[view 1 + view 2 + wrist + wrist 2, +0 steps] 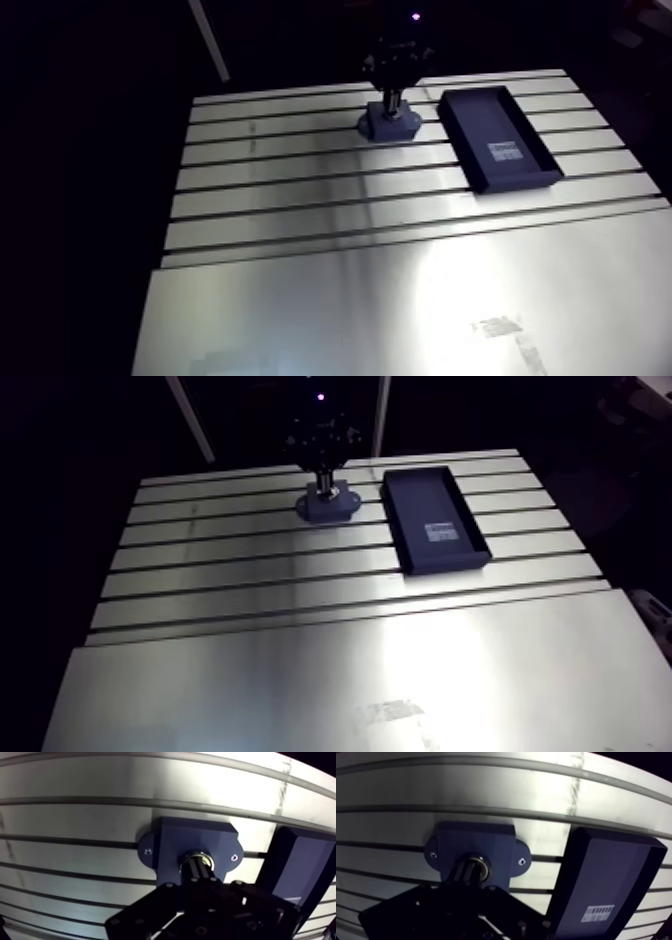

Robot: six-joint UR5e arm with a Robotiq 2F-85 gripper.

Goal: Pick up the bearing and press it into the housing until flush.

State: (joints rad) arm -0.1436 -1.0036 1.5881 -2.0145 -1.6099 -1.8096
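Note:
A dark blue housing [192, 837] with two screw ears lies flat on the slotted table [300, 190], near its far edge. The metal bearing [205, 856] sits in the housing's central bore; only part of its shiny ring shows around the fingertips. My gripper [196, 868] stands straight above the bore, its two dark fingers [192, 871] held together with their tips down on the bearing. How deep the bearing sits is hidden by the fingers. In the arm view the gripper [393, 100] comes down onto the housing [388, 126].
A shallow dark blue tray [497, 135] with a white barcode label [508, 153] lies just beside the housing, a narrow gap apart. The table's slots run across its far half; the near half is a smooth plate.

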